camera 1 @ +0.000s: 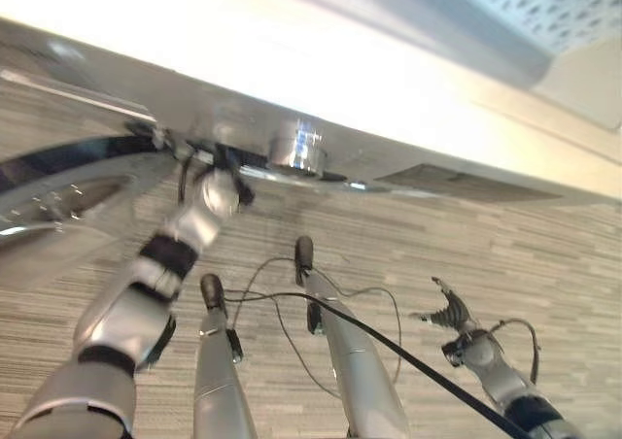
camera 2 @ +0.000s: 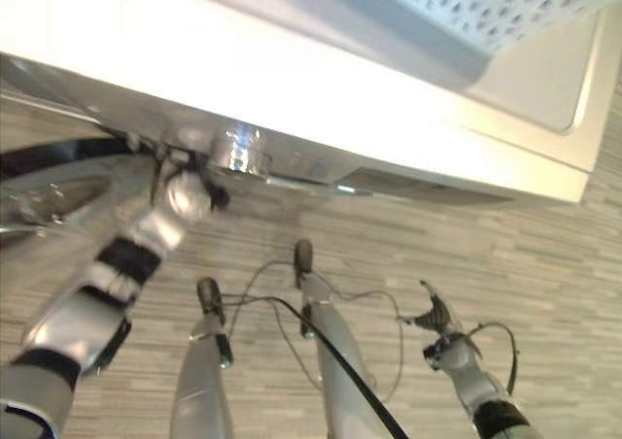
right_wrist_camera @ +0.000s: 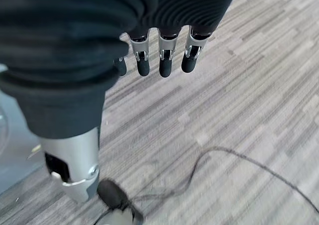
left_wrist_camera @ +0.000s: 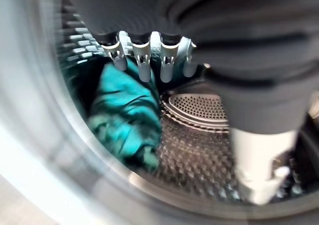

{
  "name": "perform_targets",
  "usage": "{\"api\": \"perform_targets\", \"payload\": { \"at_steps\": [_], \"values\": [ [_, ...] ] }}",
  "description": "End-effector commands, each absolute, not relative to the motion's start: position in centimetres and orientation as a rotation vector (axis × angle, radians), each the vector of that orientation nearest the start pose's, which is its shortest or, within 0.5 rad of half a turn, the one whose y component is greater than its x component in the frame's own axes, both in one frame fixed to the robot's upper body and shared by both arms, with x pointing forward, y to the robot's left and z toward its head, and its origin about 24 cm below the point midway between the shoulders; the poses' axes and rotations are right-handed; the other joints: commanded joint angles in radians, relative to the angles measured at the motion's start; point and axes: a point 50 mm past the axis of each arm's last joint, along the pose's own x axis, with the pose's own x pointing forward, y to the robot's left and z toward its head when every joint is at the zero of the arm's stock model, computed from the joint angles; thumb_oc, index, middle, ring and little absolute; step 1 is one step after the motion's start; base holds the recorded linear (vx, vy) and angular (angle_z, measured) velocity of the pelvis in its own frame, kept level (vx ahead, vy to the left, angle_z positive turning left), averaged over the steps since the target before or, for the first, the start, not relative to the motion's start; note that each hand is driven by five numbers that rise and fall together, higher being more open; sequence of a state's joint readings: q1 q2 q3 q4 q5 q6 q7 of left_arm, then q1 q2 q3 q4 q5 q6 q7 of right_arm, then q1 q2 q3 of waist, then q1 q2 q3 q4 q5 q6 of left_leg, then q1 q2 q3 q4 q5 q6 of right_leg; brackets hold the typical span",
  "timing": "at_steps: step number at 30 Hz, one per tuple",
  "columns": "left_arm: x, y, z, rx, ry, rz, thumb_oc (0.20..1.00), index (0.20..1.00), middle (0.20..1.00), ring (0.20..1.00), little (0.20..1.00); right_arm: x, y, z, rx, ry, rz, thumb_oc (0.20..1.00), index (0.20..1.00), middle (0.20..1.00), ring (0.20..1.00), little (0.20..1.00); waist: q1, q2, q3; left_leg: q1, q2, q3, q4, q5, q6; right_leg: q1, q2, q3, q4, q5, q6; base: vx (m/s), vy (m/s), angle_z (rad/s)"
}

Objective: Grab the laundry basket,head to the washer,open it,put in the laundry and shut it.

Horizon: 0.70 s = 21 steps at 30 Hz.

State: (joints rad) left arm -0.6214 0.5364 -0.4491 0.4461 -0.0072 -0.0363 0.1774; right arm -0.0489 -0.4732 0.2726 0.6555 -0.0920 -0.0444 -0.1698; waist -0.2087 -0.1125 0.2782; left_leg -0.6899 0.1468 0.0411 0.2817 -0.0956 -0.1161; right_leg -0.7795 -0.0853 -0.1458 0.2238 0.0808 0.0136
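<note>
Grey plank flooring (camera 1: 544,254) runs under a silver-fronted washer (camera 2: 292,80), whose door (camera 1: 58,182) stands swung open at the robot's left. Inside the perforated steel drum (left_wrist_camera: 199,150) lies a crumpled teal garment (left_wrist_camera: 124,115) (against the drum's side wall). The left hand (left_wrist_camera: 149,56) reaches into the drum mouth, fingers straight and empty. The right hand (camera 1: 449,313) hangs over the floor, fingers spread, holding nothing.

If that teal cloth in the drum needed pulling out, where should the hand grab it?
Probably the bunched upper fold of the teal cloth, reached straight in through the drum opening. It slumps against the drum's side wall, so the fold nearest the left hand looks easiest to pinch.
</note>
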Motion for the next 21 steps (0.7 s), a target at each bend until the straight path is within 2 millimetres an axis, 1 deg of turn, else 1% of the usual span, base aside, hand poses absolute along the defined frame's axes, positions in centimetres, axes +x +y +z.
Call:
{"api": "perform_targets", "payload": {
  "at_steps": [1, 2, 4, 5, 6, 7, 8, 10, 11, 12, 13, 14, 15, 17, 19, 20, 21],
  "values": [
    [31.7, 16.5, 7.4, 0.391, -0.107, -0.253, 1.0, 1.0, 1.0, 1.0, 1.0, 15.2, -29.7, -9.0, -0.708, 0.793, -0.079, 1.0, 1.0, 1.0, 1.0, 1.0, 0.022, 0.058, -0.016, 0.096, 0.023, 0.007, 0.0, -0.018, 0.046, 0.128, -0.019, 0.012, -0.023, -0.103, 0.068, 0.13, 0.154, 0.02],
    [29.9, 17.0, 4.9, 0.315, -0.014, -0.264, 1.0, 1.0, 1.0, 1.0, 1.0, 14.5, -30.2, -9.5, -0.702, 0.84, -0.095, 1.0, 1.0, 1.0, 1.0, 1.0, 0.04, 0.069, -0.021, 0.148, 0.016, 0.012, -0.01, -0.02, 0.05, 0.175, -0.024, 0.007, -0.019, -0.109, 0.069, 0.14, 0.151, 0.01],
    [26.5, 18.3, 1.2, 0.22, 0.144, -0.284, 1.0, 1.0, 1.0, 1.0, 1.0, 13.6, -30.6, -10.3, -0.683, 0.906, -0.109, 1.0, 1.0, 1.0, 1.0, 1.0, 0.07, 0.087, -0.02, 0.288, 0.002, 0.022, -0.053, -0.024, 0.057, 0.308, -0.03, 0.005, -0.034, -0.119, 0.076, 0.15, 0.149, 0.01],
    [24.2, 19.3, -1.2, 0.199, 0.262, -0.276, 1.0, 1.0, 1.0, 1.0, 1.0, 13.6, -31.1, -10.5, -0.659, 0.933, -0.142, 1.0, 1.0, 1.0, 1.0, 1.0, 0.089, 0.096, -0.03, 0.372, -0.007, 0.032, -0.079, 0.001, 0.069, 0.398, -0.045, -0.006, -0.048, -0.109, 0.073, 0.09, 0.102, 0.09],
    [24.2, 19.3, -1.2, 0.199, 0.262, -0.275, 1.0, 1.0, 1.0, 1.0, 1.0, 13.6, -31.1, -10.5, -0.66, 0.933, -0.141, 1.0, 1.0, 1.0, 1.0, 1.0, 0.089, 0.095, -0.026, 0.38, -0.007, 0.033, -0.083, 0.002, 0.069, 0.404, -0.044, -0.006, -0.05, -0.108, 0.073, 0.08, 0.091, 0.14],
    [22.9, 19.9, -2.4, 0.215, 0.316, -0.26, 1.0, 1.0, 1.0, 1.0, 1.0, 13.4, -31.4, -10.5, -0.65, 0.944, -0.158, 1.0, 1.0, 1.0, 1.0, 1.0, 0.098, 0.104, -0.042, 0.427, -0.011, 0.035, -0.099, 0.0, 0.072, 0.457, -0.048, -0.008, -0.066, -0.111, 0.078, 0.1, 0.061, 0.1],
    [22.0, 20.7, -3.1, 0.21, 0.352, -0.223, 1.0, 1.0, 1.0, 1.0, 1.0, 13.3, -31.5, -10.5, -0.629, 0.95, -0.177, 1.0, 1.0, 1.0, 1.0, 1.0, 0.107, 0.111, -0.051, 0.478, -0.016, 0.036, -0.119, 0.002, 0.076, 0.506, -0.05, -0.013, -0.08, -0.112, 0.082, 0.16, 0.076, 0.07],
    [20.2, 21.4, -5.2, 0.175, 0.456, -0.162, 1.0, 1.0, 1.0, 1.0, 1.0, 13.2, -31.8, -10.5, -0.589, 0.954, -0.226, 1.0, 1.0, 1.0, 1.0, 1.0, 0.121, 0.122, -0.091, 0.559, -0.025, 0.035, -0.172, 0.014, 0.077, 0.588, -0.059, -0.022, -0.123, -0.109, 0.091, 0.15, 0.048, -0.03],
    [19.9, 21.8, -5.5, 0.162, 0.476, -0.131, 1.0, 1.0, 1.0, 1.0, 1.0, 13.1, -31.7, -10.7, -0.567, 0.96, -0.239, 1.0, 1.0, 1.0, 1.0, 1.0, 0.127, 0.125, -0.108, 0.591, -0.029, 0.032, -0.201, 0.023, 0.08, 0.613, -0.06, -0.027, -0.138, -0.106, 0.092, 0.17, 0.044, 0.0],
    [19.3, 22.0, -6.3, 0.151, 0.514, -0.1, 1.0, 1.0, 1.0, 1.0, 1.0, 12.8, -31.4, -10.9, -0.55, 0.965, -0.239, 1.0, 1.0, 1.0, 1.0, 1.0, 0.131, 0.129, -0.13, 0.63, -0.034, 0.031, -0.238, 0.032, 0.082, 0.649, -0.061, -0.031, -0.161, -0.105, 0.096, 0.23, 0.059, 0.06],
    [18.6, 21.9, -7.6, 0.153, 0.561, -0.052, 1.0, 1.0, 1.0, 1.0, 1.0, 11.8, -30.9, -11.7, -0.508, 1.009, -0.26, 1.0, 1.0, 1.0, 1.0, 1.0, 0.143, 0.135, -0.173, 0.687, -0.041, 0.032, -0.291, 0.038, 0.081, 0.697, -0.063, -0.042, -0.197, -0.102, 0.104, 0.18, 0.049, 0.07],
    [18.7, 21.9, -7.6, 0.153, 0.561, -0.052, 1.0, 1.0, 1.0, 1.0, 1.0, 11.8, -30.9, -11.7, -0.508, 1.009, -0.26, 1.0, 1.0, 1.0, 1.0, 1.0, 0.144, 0.135, -0.172, 0.691, -0.041, 0.032, -0.296, 0.04, 0.081, 0.7, -0.062, -0.042, -0.2, -0.101, 0.104, 0.16, 0.041, 0.09],
    [18.3, 21.5, -8.6, 0.158, 0.604, -0.026, 1.0, 1.0, 1.0, 1.0, 1.0, 10.7, -30.7, -12.5, -0.468, 1.069, -0.3, 1.0, 1.0, 1.0, 1.0, 1.0, 0.156, 0.139, -0.19, 0.722, -0.043, 0.032, -0.329, 0.044, 0.078, 0.733, -0.063, -0.052, -0.222, -0.103, 0.111, 0.09, 0.02, 0.13],
    [17.5, 21.2, -10.1, 0.093, 0.684, 0.062, 1.0, 1.0, 1.0, 1.0, 1.0, 9.9, -30.5, -13.2, -0.433, 1.129, -0.351, 1.0, 1.0, 1.0, 1.0, 1.0, 0.17, 0.147, -0.237, 0.758, -0.051, 0.028, -0.369, 0.053, 0.073, 0.785, -0.067, -0.078, -0.264, -0.098, 0.118, 0.14, 0.035, 0.19],
    [17.3, 21.1, -10.8, 0.07, 0.718, 0.096, 1.0, 1.0, 1.0, 1.0, 1.0, 10.8, -30.9, -12.7, -0.435, 1.09, -0.377, 1.0, 1.0, 1.0, 1.0, 1.0, 0.167, 0.148, -0.258, 0.76, -0.053, 0.024, -0.369, 0.05, 0.069, 0.806, -0.069, -0.092, -0.287, -0.092, 0.121, 0.05, 0.023, 0.31],
    [17.4, 21.1, -10.8, 0.071, 0.722, 0.104, 1.0, 1.0, 1.0, 1.0, 1.0, 11.6, -31.2, -12.2, -0.439, 1.054, -0.389, 1.0, 1.0, 1.0, 1.0, 1.0, 0.164, 0.147, -0.266, 0.759, -0.052, 0.025, -0.369, 0.048, 0.067, 0.811, -0.069, -0.096, -0.298, -0.088, 0.123, 0.0, 0.009, 0.22],
    [17.4, 21.0, -10.8, 0.071, 0.722, 0.104, 1.0, 1.0, 1.0, 1.0, 1.0, 11.6, -31.2, -12.2, -0.439, 1.054, -0.389, 1.0, 1.0, 1.0, 1.0, 1.0, 0.163, 0.148, -0.266, 0.759, -0.052, 0.024, -0.369, 0.048, 0.067, 0.811, -0.069, -0.097, -0.299, -0.087, 0.123, 0.0, 0.009, 0.13]
  ]
}}
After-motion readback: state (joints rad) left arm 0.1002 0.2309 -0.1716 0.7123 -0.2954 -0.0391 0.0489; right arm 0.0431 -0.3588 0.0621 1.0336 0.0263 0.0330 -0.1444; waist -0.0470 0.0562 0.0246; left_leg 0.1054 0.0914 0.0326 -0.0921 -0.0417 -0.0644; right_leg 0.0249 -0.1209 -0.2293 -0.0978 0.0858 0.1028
